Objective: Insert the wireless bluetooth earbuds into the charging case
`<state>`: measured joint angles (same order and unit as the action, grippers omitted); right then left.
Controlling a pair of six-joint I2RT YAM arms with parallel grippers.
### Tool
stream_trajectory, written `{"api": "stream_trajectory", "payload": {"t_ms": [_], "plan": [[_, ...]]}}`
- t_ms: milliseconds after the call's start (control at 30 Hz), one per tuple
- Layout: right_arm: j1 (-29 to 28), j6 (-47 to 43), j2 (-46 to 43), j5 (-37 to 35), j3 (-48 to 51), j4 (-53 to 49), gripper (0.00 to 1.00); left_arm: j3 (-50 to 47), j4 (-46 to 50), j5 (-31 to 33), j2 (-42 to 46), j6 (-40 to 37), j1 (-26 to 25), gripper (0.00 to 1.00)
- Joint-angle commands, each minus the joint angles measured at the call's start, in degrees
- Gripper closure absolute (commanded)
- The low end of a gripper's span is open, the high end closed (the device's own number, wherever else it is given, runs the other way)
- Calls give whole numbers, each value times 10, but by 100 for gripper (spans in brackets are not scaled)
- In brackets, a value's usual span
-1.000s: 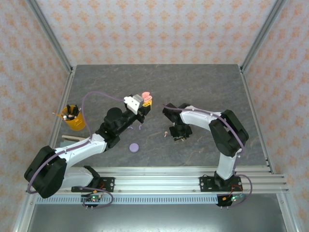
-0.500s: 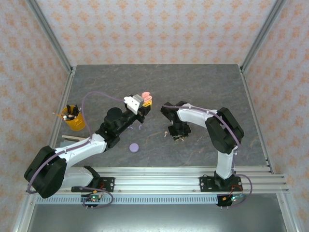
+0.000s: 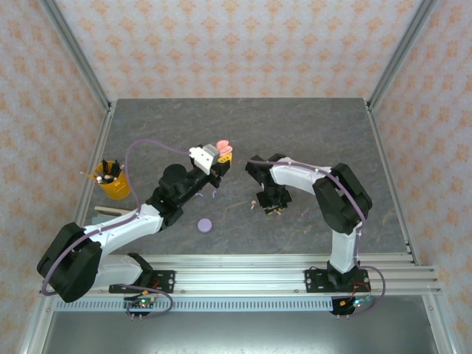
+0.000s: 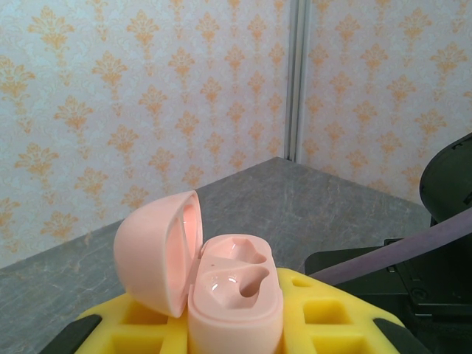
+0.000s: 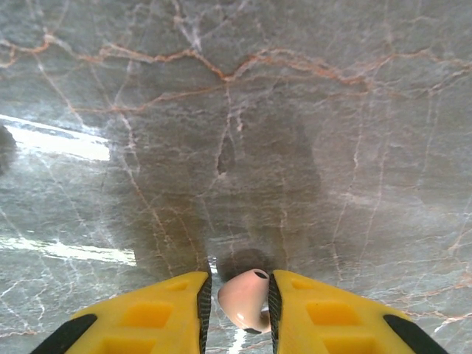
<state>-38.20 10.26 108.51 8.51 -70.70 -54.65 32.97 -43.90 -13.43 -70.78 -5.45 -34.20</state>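
Note:
My left gripper [image 3: 223,153] [image 4: 236,328] is raised above the table and shut on the pink charging case [image 4: 237,291] [image 3: 223,144]. The case's lid [image 4: 156,251] is swung open, and both moulded wells are empty. My right gripper [image 3: 271,209] [image 5: 237,306] points down at the table. Its yellow fingers [image 5: 335,313] are closing round a pale pink earbud [image 5: 245,299] just above the marble. Another small earbud [image 3: 253,203] lies on the table just left of the right gripper. A thin lilac piece [image 3: 214,194] lies below the left gripper.
A round lilac case [image 3: 205,225] lies shut on the table in front of the left arm. A yellow cup of pens [image 3: 111,179] stands at the left edge. The grey marble table [image 3: 310,125] is bare at the back and right.
The right arm's elbow swung slightly left and its gripper shifted a little. The left arm and the pink case have not moved.

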Motion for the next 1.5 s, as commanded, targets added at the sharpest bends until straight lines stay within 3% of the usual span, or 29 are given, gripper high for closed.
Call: {"api": "stream_trajectory", "payload": {"t_ms": [0,533,833,1467], "plan": [[5,-7,-12,-7,20,-9,72,20,-9,-3,-8,2,-4,100],[5,-12,-14,-11,31,-17,75,23,-8,-5,-8,4,-3,100],[5,-13,-18,-8,29,-23,85,25,-7,-5,-8,4,-3,100],[15,38,-102,-4,41,33,88,27,-2,-7,-8,4,-3,100]]}}
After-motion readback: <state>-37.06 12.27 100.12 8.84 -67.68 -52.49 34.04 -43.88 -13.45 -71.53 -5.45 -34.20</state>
